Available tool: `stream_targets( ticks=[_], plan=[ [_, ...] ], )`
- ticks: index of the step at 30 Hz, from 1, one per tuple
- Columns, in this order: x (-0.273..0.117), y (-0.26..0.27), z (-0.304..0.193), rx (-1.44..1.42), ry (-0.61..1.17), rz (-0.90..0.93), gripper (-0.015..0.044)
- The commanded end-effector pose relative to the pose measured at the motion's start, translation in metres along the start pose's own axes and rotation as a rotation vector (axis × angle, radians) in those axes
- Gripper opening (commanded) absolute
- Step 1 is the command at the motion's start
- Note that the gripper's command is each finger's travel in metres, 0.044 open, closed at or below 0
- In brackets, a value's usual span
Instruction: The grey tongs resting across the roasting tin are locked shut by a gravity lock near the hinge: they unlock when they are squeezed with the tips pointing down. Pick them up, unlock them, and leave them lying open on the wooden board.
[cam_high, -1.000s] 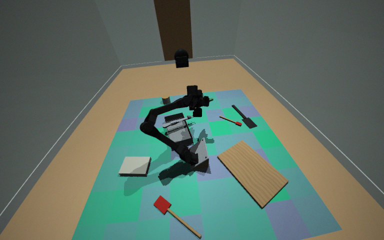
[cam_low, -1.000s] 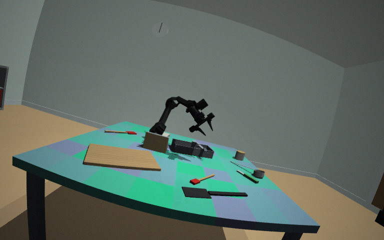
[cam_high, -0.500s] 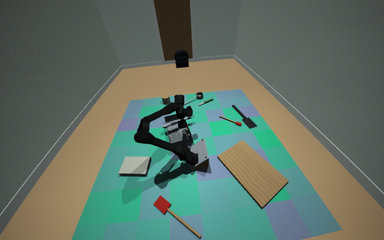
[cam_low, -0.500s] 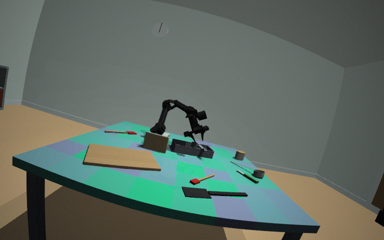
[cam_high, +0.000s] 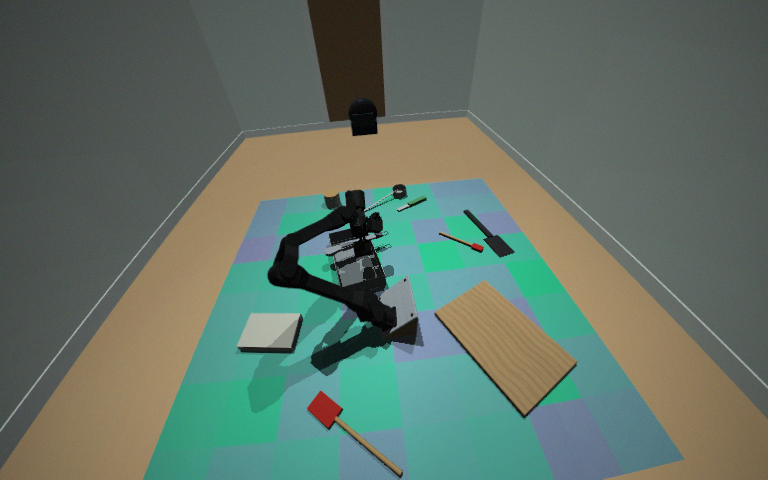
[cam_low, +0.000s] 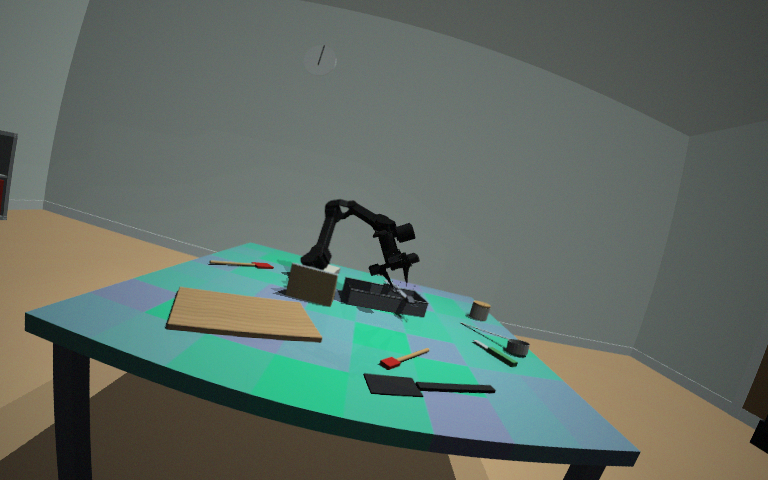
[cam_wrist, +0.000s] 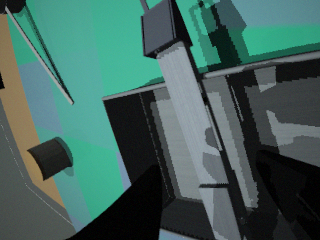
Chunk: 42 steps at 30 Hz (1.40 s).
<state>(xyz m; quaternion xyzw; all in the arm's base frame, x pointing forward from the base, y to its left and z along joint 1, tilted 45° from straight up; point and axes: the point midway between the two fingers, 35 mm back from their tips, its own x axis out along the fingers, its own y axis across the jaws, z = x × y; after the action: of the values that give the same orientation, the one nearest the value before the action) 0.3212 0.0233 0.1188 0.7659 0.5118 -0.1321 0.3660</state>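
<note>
Arm (cam_high: 317, 223) (cam_low: 325, 234) blocks part of roasting tin (cam_high: 385, 277) (cam_low: 376, 300) (cam_wrist: 127, 135) in top view. Tin runs past right and bottom edges of wrist view. Grey tongs (cam_high: 339, 247) (cam_low: 395, 292) (cam_wrist: 187, 95) leave wrist frame at bottom; in exterior view, too small for lock state to tell. Tool (cam_high: 361, 240) (cam_low: 398, 284) (cam_wrist: 208, 166) cut off below in wrist view; fingertip contact with tongs unclear from above. Desk (cam_high: 447, 396) (cam_low: 226, 373) (cam_wrist: 85, 120) cropped at bottom of top view.
</note>
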Motion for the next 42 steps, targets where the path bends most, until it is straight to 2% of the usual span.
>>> stream_targets(
  ticks=[1,42],
  plan=[
    [0.007,-0.001,0.003,0.008,-0.005,-0.006,0.0260],
    [0.073,-0.002,0.000,0.008,0.001,-0.001,0.0260]
  ],
)
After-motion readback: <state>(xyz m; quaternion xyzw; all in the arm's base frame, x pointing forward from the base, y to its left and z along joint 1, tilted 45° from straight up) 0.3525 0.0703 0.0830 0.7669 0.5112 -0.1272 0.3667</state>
